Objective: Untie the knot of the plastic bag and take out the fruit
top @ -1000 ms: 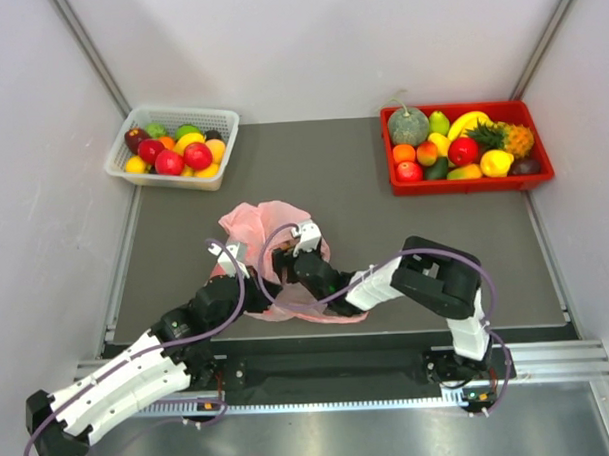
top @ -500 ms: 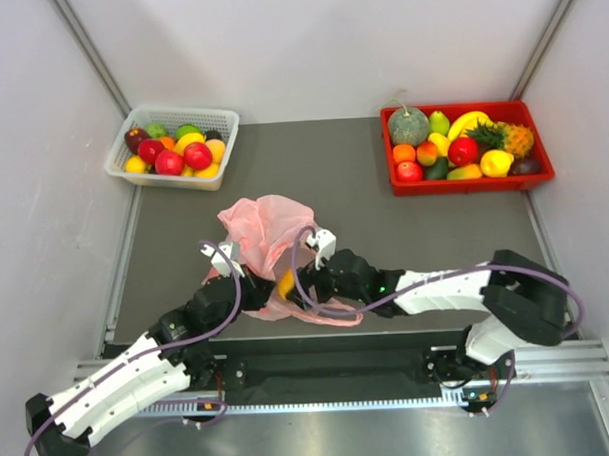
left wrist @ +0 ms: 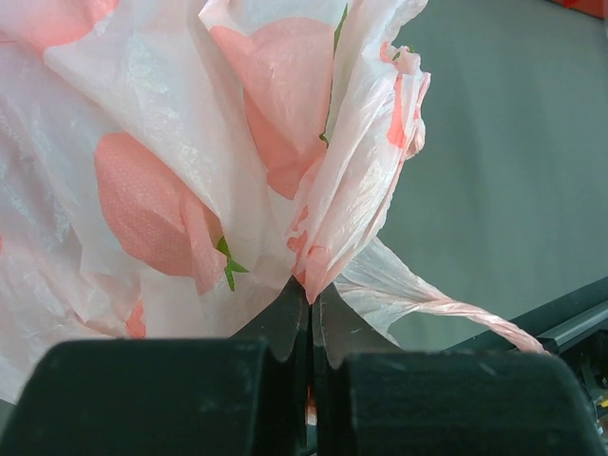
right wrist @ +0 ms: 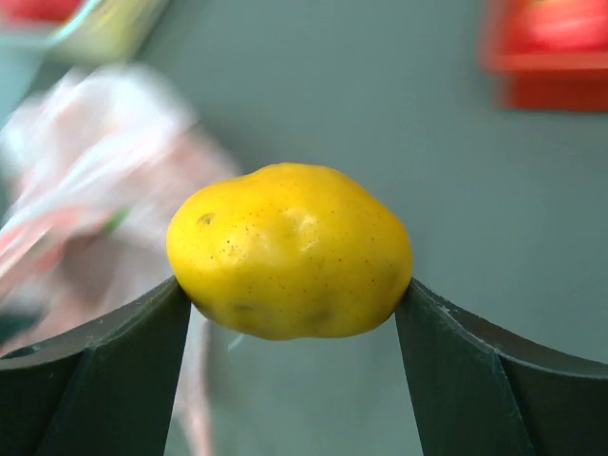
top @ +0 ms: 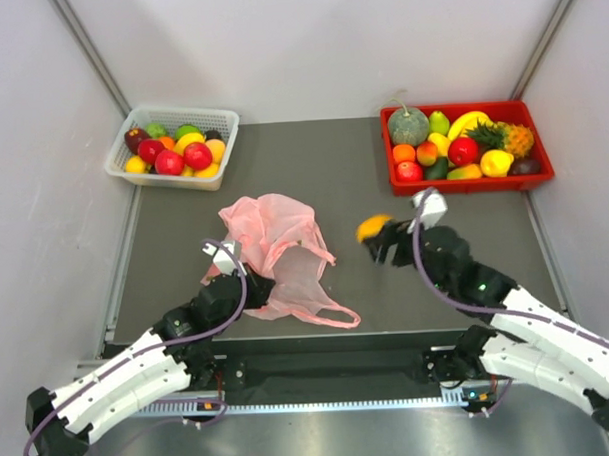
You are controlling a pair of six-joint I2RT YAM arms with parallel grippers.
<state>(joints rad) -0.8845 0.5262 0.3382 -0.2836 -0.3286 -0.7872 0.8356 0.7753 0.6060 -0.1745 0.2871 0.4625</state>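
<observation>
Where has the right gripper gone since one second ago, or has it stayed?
Yes, it moved. The right gripper, shut on the yellow fruit, left the pink bag and went right, toward the red tray.

the pink bag (right wrist: 95, 190) is a blur behind the yellow fruit (right wrist: 290, 249)

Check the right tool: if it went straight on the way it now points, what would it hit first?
Probably the bare gray mat beyond the yellow fruit held by the right tool. The pink bag lies off to one side; depth is unclear.
</observation>
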